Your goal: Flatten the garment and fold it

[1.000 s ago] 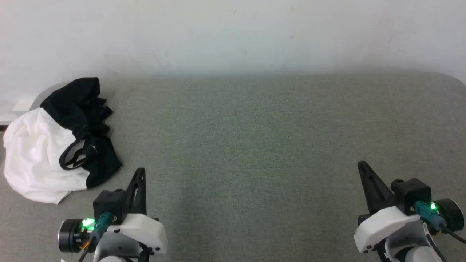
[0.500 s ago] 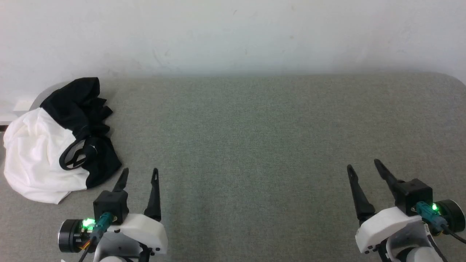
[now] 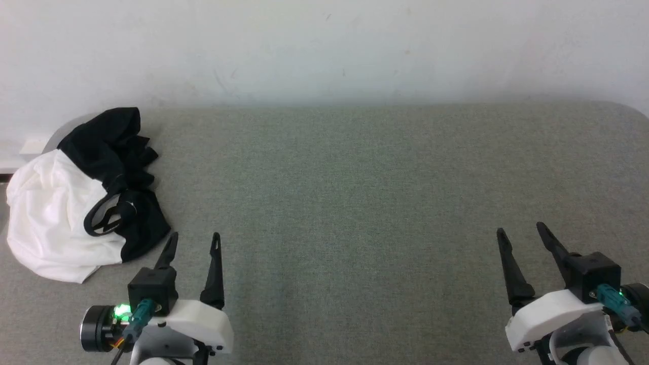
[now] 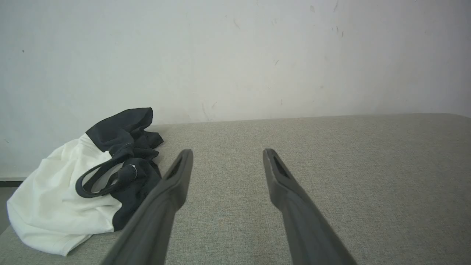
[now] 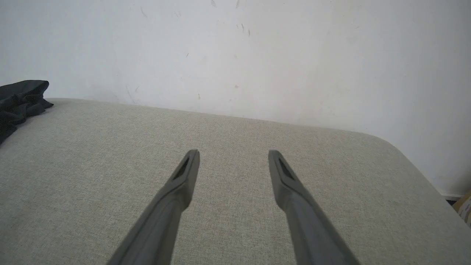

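A crumpled white, black-sleeved soft T-shirt (image 3: 48, 223) lies on the grey fabric worktop (image 3: 355, 192). The left end effector (image 3: 195, 234) and right end effector (image 3: 520, 227) gape, empty.

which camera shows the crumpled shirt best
The head view: the garment is seen whole from above, white body and black sleeves. The left wrist view has it low and side-on; the right wrist view catches a black part.
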